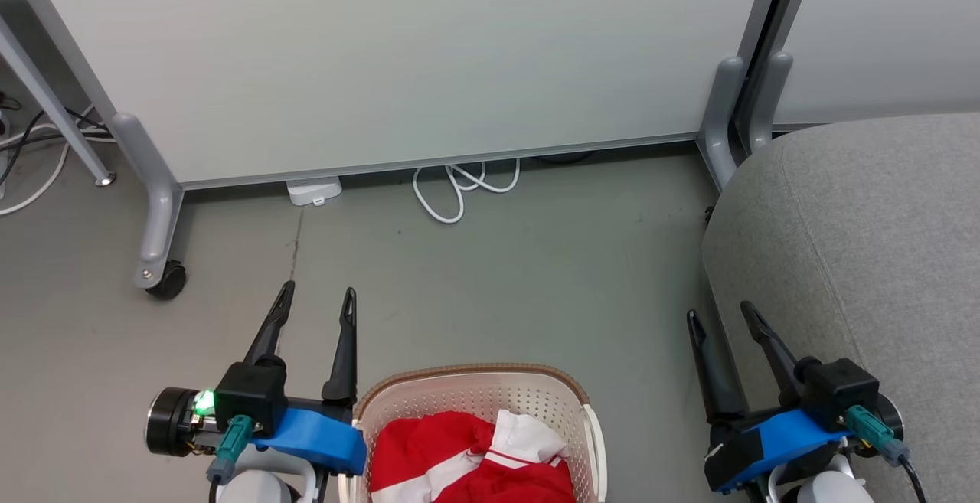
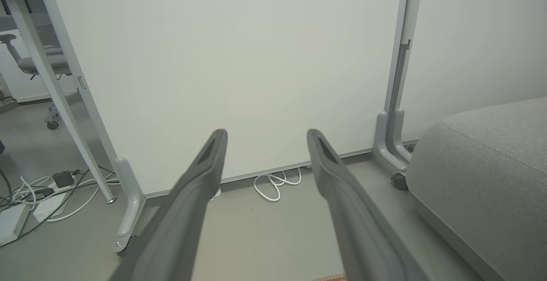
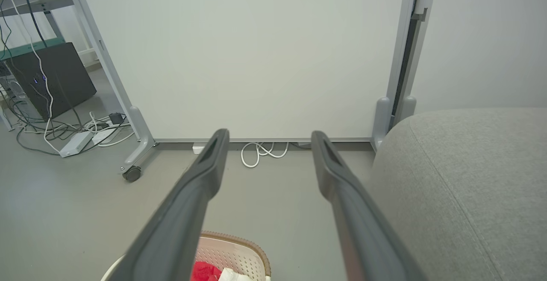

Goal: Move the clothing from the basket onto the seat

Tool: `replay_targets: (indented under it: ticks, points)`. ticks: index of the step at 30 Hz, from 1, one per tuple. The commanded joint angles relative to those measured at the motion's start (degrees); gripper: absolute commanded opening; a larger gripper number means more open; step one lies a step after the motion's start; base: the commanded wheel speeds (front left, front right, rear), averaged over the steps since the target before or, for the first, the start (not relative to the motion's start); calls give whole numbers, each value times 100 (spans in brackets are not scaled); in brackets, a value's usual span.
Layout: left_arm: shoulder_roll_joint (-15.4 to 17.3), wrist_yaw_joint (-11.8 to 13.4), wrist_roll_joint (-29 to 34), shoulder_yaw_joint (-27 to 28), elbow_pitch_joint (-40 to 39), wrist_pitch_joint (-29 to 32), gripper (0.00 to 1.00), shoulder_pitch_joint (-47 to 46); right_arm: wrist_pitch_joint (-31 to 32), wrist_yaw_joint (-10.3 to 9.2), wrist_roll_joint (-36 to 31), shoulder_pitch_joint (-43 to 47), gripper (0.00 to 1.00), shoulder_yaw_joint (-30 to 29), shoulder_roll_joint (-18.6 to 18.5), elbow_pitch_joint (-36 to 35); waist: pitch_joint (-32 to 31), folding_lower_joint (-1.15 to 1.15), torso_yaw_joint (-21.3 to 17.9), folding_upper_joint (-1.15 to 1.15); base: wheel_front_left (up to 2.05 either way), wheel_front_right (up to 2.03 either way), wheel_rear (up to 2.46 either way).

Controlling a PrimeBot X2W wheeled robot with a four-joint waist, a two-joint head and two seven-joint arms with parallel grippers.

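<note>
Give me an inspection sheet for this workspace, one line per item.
Surface: grey floor; the basket stands on it.
Job's things: red-and-white clothing lies in the basket, between the grippers; grey seat at right, nothing on its visible part.
Clutter: small white box under the panel.
Grippers: left gripper and right gripper open, empty, off the clothing.
Cables: coiled white cable beneath the panel; more cables far left.
Surroundings: pale panel on a castor foot.

head looks down; wrists forward, seemingly low; all share seat point(image 1: 857, 243).
</note>
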Motion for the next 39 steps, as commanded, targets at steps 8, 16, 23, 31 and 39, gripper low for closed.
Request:
replay_targets:
  ticks: [8, 16, 23, 31, 39]
  points:
    - [77, -104, 137, -188, 202, -29, 100, -420, -34, 3, -31, -237, 100, -6, -32, -66, 316, 0, -43, 0, 0, 0, 0]
    - [363, -170, 225, -594, 856, -30, 100, -1081, -34, 3, -123, -622, 100, 31, -32, -158, 941, 0, -248, 0, 0, 0, 0]
    - [604, -183, 173, -1351, 1568, -29, 100, -1746, -34, 3, -195, -959, 100, -4, -28, -268, 1564, 0, -405, 0, 0, 0, 0]
    - [888, -183, -28, -2553, 2376, -30, 100, -2507, -33, 3, -209, -1333, 100, 82, -29, -397, 2260, 0, -578, 0, 0, 0, 0]
    - [1052, -183, -211, -3787, 3139, -30, 100, -3212, -33, 3, -321, -1709, 100, 91, -28, -531, 2968, 0, -744, 0, 0, 0, 0]
